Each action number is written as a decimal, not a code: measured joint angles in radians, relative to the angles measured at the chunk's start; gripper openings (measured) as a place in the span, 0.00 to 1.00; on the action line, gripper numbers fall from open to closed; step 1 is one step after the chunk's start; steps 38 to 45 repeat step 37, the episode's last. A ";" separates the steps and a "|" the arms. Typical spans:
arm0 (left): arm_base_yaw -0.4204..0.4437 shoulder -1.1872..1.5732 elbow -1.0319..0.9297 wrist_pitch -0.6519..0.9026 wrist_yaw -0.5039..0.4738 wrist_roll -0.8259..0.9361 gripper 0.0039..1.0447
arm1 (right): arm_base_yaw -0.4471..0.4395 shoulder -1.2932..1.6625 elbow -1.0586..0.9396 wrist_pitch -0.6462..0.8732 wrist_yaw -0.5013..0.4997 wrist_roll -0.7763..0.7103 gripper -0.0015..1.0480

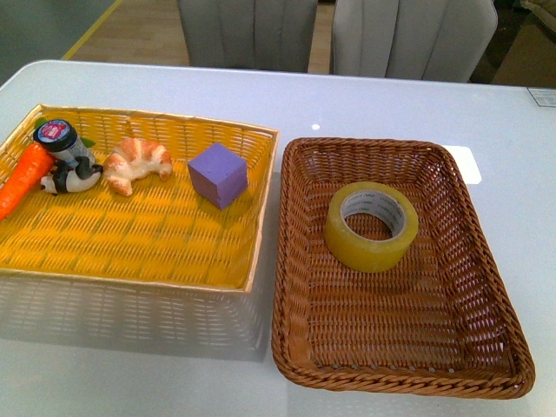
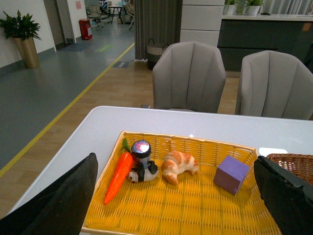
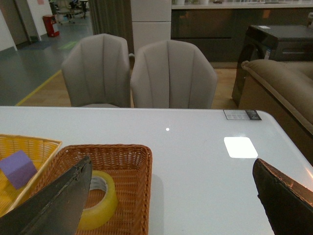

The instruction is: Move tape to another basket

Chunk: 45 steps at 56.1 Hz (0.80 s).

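Note:
The tape [image 1: 360,250], a wide yellow roll with a white core, lies flat in the far half of the brown wicker basket [image 1: 291,261] on the right of the table. Neither arm shows in the front view. In the right wrist view my right gripper [image 3: 171,164] is open, high above the table beside the basket [image 3: 132,161]. The tape [image 3: 106,205] is partly hidden behind one finger [image 3: 58,205]. My left gripper [image 2: 174,166] is open above the yellow tray [image 2: 195,215], and the basket's corner [image 2: 293,159] shows at the edge.
The flat yellow tray [image 1: 130,252] on the left holds a carrot toy [image 1: 24,178], a panda figure [image 1: 71,178], a croissant toy [image 1: 135,163] and a purple cube [image 1: 217,174]. Two grey chairs [image 1: 252,30] stand behind the table's far edge.

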 joint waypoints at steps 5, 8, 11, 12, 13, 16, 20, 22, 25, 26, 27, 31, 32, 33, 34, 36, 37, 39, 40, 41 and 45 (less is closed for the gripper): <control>0.000 0.000 0.000 0.000 0.000 0.000 0.92 | 0.000 0.000 0.000 0.000 0.000 0.000 0.91; 0.000 0.000 0.000 0.000 0.000 0.000 0.92 | 0.000 0.000 0.000 0.000 0.000 0.000 0.91; 0.000 0.000 0.000 0.000 0.000 0.000 0.92 | 0.000 0.000 0.000 0.000 0.000 0.000 0.91; 0.000 0.000 0.000 0.000 0.000 0.000 0.92 | 0.000 0.000 0.000 0.000 0.000 0.000 0.91; 0.000 0.000 0.000 0.000 0.000 0.000 0.92 | 0.000 0.000 0.000 0.000 0.000 0.000 0.91; 0.000 0.000 0.000 0.000 0.000 0.000 0.92 | 0.000 0.000 0.000 0.000 0.000 0.000 0.91; 0.000 0.000 0.000 0.000 0.000 0.000 0.92 | 0.000 0.000 0.000 0.000 0.000 0.000 0.91; 0.000 0.000 0.000 0.000 0.000 0.000 0.92 | 0.000 0.000 0.000 0.000 0.000 0.000 0.91; 0.000 0.000 0.000 0.000 0.000 0.000 0.92 | 0.000 0.000 0.000 0.000 0.000 0.000 0.91; 0.000 0.000 0.000 0.000 0.000 0.000 0.92 | 0.000 0.000 0.000 0.000 0.000 0.000 0.91; 0.000 0.000 0.000 0.000 0.000 0.000 0.92 | 0.000 0.000 0.000 0.000 0.000 0.000 0.91; 0.000 0.000 0.000 0.000 0.000 0.000 0.92 | 0.000 0.000 0.000 0.000 0.000 0.000 0.91; 0.000 0.000 0.000 0.000 0.000 0.000 0.92 | 0.000 0.000 0.000 0.000 0.000 0.000 0.91; 0.000 0.000 0.000 0.000 0.000 0.000 0.92 | 0.000 0.000 0.000 0.000 0.000 0.000 0.91; 0.000 0.000 0.000 0.000 0.000 0.000 0.92 | 0.000 0.000 0.000 0.000 0.000 0.000 0.91; 0.000 0.000 0.000 0.000 0.000 0.000 0.92 | 0.000 0.000 0.000 0.000 0.000 0.000 0.91; 0.000 0.000 0.000 0.000 0.000 0.000 0.92 | 0.000 0.000 0.000 0.000 0.000 0.000 0.91; 0.000 0.000 0.000 0.000 0.000 0.000 0.92 | 0.000 0.000 0.000 0.000 0.000 0.000 0.91; 0.000 0.000 0.000 0.000 0.000 0.000 0.92 | 0.000 0.000 0.000 0.000 0.000 0.000 0.91; 0.000 0.000 0.000 0.000 0.000 0.000 0.92 | 0.000 0.000 0.000 0.000 0.000 0.000 0.91; 0.000 0.000 0.000 0.000 0.000 0.000 0.92 | 0.000 0.000 0.000 0.000 0.000 0.000 0.91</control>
